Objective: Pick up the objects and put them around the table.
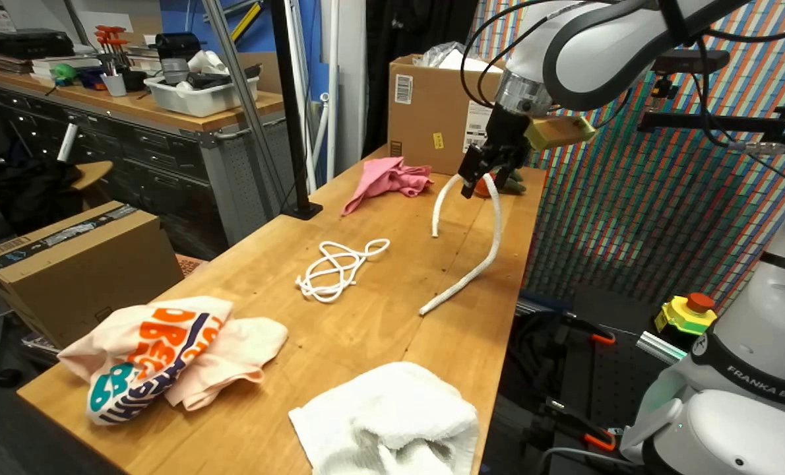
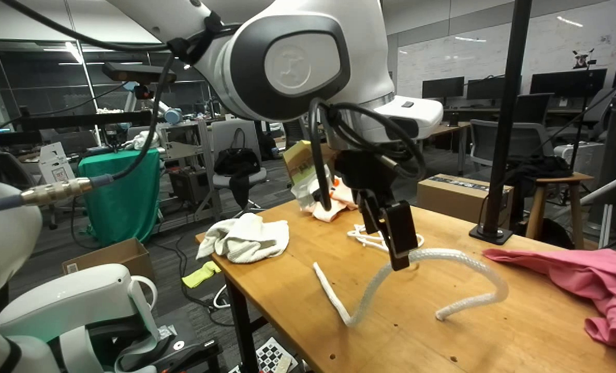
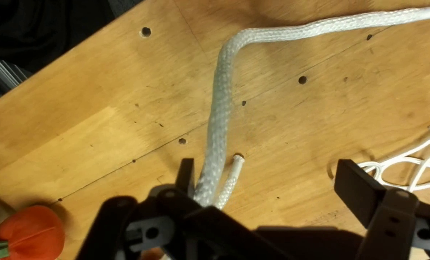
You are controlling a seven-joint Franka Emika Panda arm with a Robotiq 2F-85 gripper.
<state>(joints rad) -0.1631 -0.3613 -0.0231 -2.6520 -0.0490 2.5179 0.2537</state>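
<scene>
Jaws are open, standing wide apart across the lower part of the wrist view: one lower centre-left, one lower right. White rope (image 3: pixel 220 108) runs just beside the inner side of the left-of-frame jaw; the right-of-frame jaw stands well apart from it. Whether the rope touches the nearer jaw: can't tell. From there it goes up the frame, bends, heads for the upper right corner; its other end shows short, just right of that jaw. In both exterior views it arches at the jaw tips, one length down each side. The longer length's end touches the table (image 1: pixel 366 330); can't tell if the short end does.

Other objects, in an exterior view, all on the table: pink cloth (image 1: pixel 392 177), crumpled, upper middle of frame, just beside the cardboard box (image 1: pixel 425 112). Thin white cord (image 1: pixel 337 269), loose tangle, mid-frame, between pink cloth and peach cloth (image 1: pixel 175 359). The latter has orange, teal and navy lettering, bunched, lower left. White towel (image 1: pixel 392 409), rumpled, bottom centre, cut by the frame edge.

Also: orange item (image 3: pixel 30 233) with green part, lower left of the wrist view. Black post (image 1: pixel 290 99) stands at the table's left-of-frame edge, upper left of the cord.
</scene>
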